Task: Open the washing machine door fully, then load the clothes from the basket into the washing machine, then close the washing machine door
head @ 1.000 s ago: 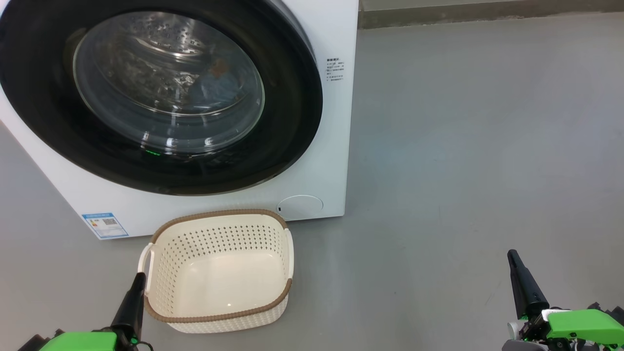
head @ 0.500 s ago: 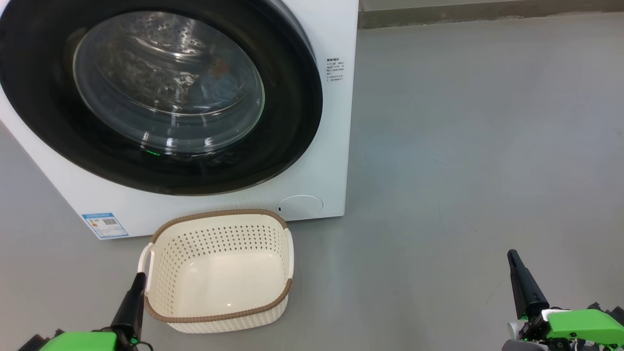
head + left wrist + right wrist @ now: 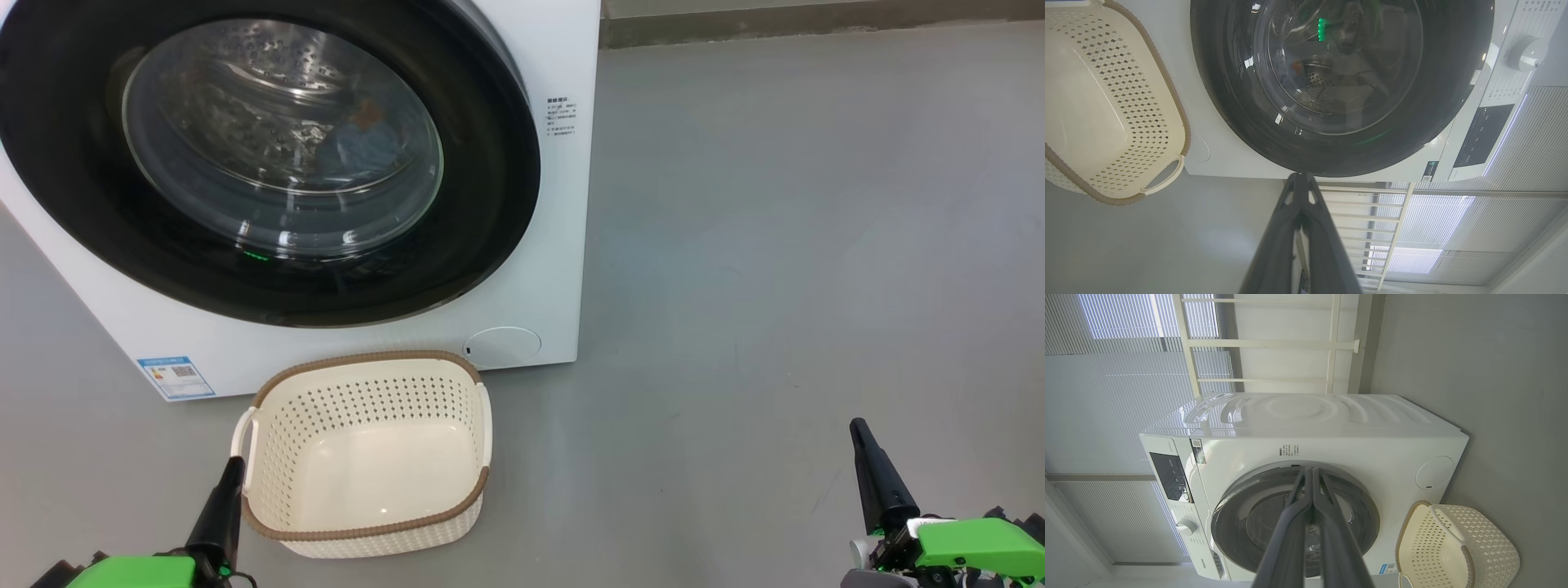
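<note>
Black-rimmed door point(image 3: 490, 180) is sitting shut in the head view's upper left, clothes point(image 3: 367, 147) showing behind its glass, basket point(image 3: 367, 357) standing empty below. Left wrist view is showing the left gripper point(image 3: 1300, 176) pinched closed, empty; right wrist view, the right gripper point(image 3: 1311, 470) likewise.

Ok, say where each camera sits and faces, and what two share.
Head view: on the head, facing forward and down at the washing machine door and basket; both jaws at bottom corners.
Left wrist view: left wrist, facing the door along its shut jaws.
Right wrist view: right wrist, facing the washing machine along its shut jaws.
Shared: all three show the door and basket.
</note>
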### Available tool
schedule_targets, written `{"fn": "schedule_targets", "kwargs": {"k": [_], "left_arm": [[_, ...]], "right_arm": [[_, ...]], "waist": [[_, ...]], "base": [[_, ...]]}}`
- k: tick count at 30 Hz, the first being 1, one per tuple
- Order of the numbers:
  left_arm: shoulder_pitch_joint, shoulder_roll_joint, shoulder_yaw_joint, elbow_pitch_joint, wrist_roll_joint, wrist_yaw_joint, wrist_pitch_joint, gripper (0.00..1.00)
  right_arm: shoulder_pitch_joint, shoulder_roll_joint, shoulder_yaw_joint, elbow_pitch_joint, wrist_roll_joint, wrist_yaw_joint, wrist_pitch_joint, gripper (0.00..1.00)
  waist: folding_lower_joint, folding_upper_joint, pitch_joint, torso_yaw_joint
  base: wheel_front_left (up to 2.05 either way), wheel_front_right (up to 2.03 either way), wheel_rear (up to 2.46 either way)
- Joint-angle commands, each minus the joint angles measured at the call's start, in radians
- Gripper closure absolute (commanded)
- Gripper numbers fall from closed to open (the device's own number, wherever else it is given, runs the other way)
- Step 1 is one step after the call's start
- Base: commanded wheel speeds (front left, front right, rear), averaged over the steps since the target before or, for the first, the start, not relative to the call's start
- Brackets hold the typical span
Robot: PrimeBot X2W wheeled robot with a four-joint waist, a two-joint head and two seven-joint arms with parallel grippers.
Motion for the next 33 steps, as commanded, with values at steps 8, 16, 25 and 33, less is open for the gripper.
{"fn": "schedule_targets", "kwargs": {"k": [8,16,25,33], "left_arm": [[-0.041,0.011,0.036,-0.018,-0.002,-0.003,0.004,1.0],[-0.041,0.01,0.036,-0.018,-0.001,-0.003,0.005,1.0],[-0.041,0.01,0.037,-0.018,-0.001,-0.003,0.005,1.0],[-0.041,0.009,0.037,-0.018,0.0,-0.003,0.006,1.0]], "right_arm": [[-0.039,-0.012,0.023,-0.029,0.003,-0.001,0.007,1.0],[-0.039,-0.012,0.023,-0.029,0.003,-0.001,0.007,1.0],[-0.039,-0.012,0.023,-0.029,0.003,-0.001,0.007,1.0],[-0.039,-0.012,0.023,-0.029,0.003,-0.001,0.007,1.0]], "waist": [[0.0,-0.0001,0.0,0.0],[0.0,-0.0001,0.0,0.0],[0.0,-0.0001,0.0,0.0],[0.0,-0.0001,0.0,0.0]], "base": [[0.0,0.0,0.0],[0.0,0.0,0.0],[0.0,0.0,0.0],[0.0,0.0,0.0]]}}
